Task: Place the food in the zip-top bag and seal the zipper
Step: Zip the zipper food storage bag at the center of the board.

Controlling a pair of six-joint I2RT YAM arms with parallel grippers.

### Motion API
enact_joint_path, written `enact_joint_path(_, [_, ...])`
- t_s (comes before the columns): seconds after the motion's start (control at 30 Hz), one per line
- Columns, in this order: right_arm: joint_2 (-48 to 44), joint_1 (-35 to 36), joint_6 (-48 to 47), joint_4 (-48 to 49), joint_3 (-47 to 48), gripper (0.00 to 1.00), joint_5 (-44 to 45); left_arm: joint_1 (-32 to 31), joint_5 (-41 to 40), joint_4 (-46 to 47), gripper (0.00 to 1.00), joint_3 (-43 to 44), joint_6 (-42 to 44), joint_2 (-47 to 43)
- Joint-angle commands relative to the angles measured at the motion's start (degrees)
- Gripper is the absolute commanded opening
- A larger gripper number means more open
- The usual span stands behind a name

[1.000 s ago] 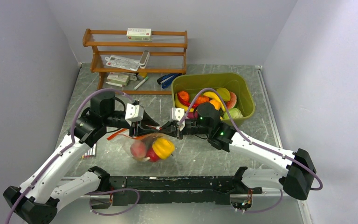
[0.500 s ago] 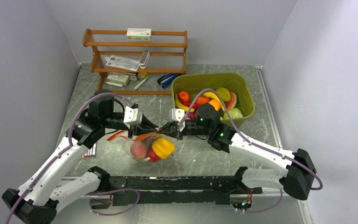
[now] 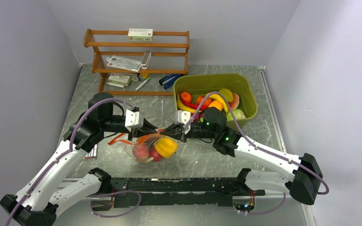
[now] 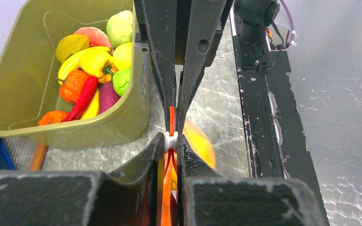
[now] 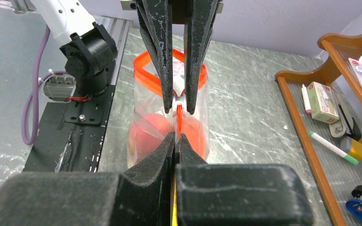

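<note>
Clear zip-top bag (image 3: pixel 147 149) bulges with red, yellow food (image 3: pixel 166 147); zipper (image 5: pixel 144 76) apparently part-open.

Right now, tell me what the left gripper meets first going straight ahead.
The right gripper: its tips face the left gripper's just ahead, both shut on the zipper. Depth is unclear, but contact looks almost immediate.

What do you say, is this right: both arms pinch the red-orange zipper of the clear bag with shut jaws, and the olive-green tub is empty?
The tub is not empty: the left wrist view shows toy food in it. The rest holds: the left gripper and the right gripper both pinch the zipper of the clear bag with shut jaws.
</note>
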Motion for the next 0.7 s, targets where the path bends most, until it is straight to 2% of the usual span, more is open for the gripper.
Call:
enact_joint_path(0.0, [-2.1, 0.0, 0.5, 2.0, -0.5, 0.00, 0.7, 0.2, -2.5, -3.0, 0.07, 0.2, 1.5, -0.7])
enact_joint_path(0.53, [-3.1, -0.2, 1.2, 3.2, -2.3, 0.00, 2.5, 0.2, -5.9, -6.0, 0.07, -1.1, 4.2, -3.7])
enact_joint_path(0.67, [-2.1, -0.1, 1.8, 4.9, -2.8, 0.00, 1.0, 0.2, -4.5, -5.3, 0.07, -1.2, 4.4, -3.9])
